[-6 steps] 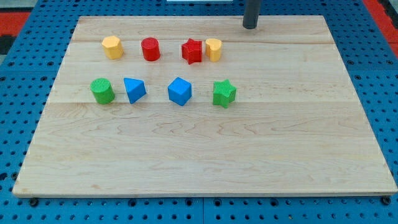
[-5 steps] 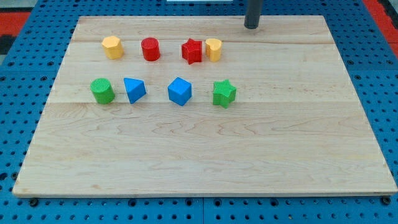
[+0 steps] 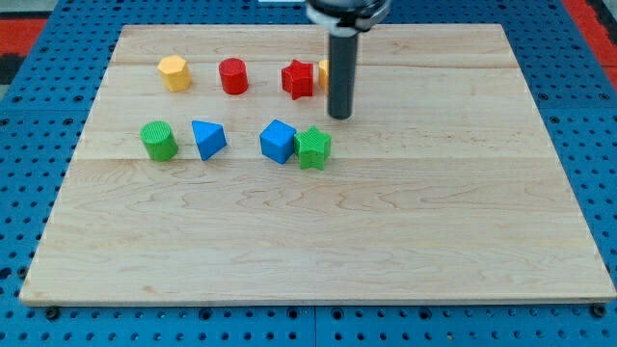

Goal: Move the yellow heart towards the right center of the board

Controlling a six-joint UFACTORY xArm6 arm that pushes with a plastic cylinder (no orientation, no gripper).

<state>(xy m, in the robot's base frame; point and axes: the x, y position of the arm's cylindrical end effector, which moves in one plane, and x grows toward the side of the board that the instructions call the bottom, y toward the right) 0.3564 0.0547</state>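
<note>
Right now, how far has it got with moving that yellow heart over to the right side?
Nothing looks done yet: the yellow heart sits in the top row beside the red star, mostly hidden behind the rod. My tip rests just below it, above the green star. The whole push to the board's right centre remains.

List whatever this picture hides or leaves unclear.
- Yellow heart, camera view: mostly behind the rod; only a sliver shows, shape unreadable.
- My tip: whether it touches the yellow heart cannot be told.
- Arm above the rod's holder: cut off by the view's top.
- Green star against blue cube: contact unclear.
</note>
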